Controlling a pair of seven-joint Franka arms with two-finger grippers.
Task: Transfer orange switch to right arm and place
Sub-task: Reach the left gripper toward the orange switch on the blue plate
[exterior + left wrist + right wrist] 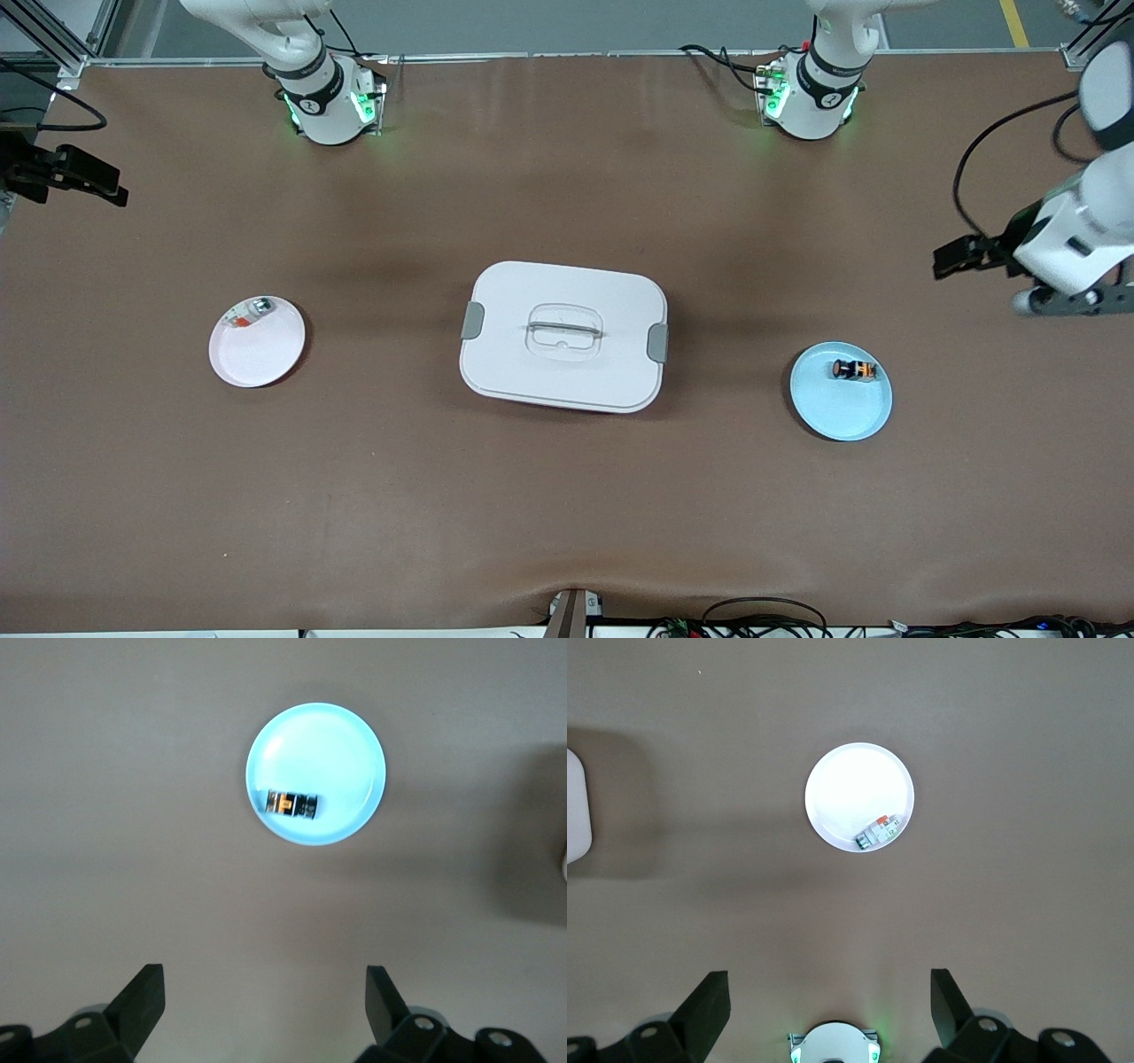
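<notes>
Brown matting covers the worktop (567,514) you are working at, with a closed white lidded box (564,335) at its centre. At the box's 3 o'clock in the front view, toward the left arm's end, sits a pale blue plate (842,403). The orange switch (855,369) lies on its side on that plate, close to the rim at about 1 o'clock, untouched. At the box's 9 o'clock, toward the right arm's end, a white plate (257,350) holds a small silver-and-red part (250,312) against its rim at roughly 12 o'clock.

Your left end effector (264,1003) hangs high over bare worktop at the left arm's end, its fingers (142,997) spread wide with nothing between them; its wrist view looks down on the blue plate and the switch. Your right end effector (829,1005) hangs over the right arm's end of the worktop, fingers (709,1003) likewise apart and empty, with the white plate below it.
</notes>
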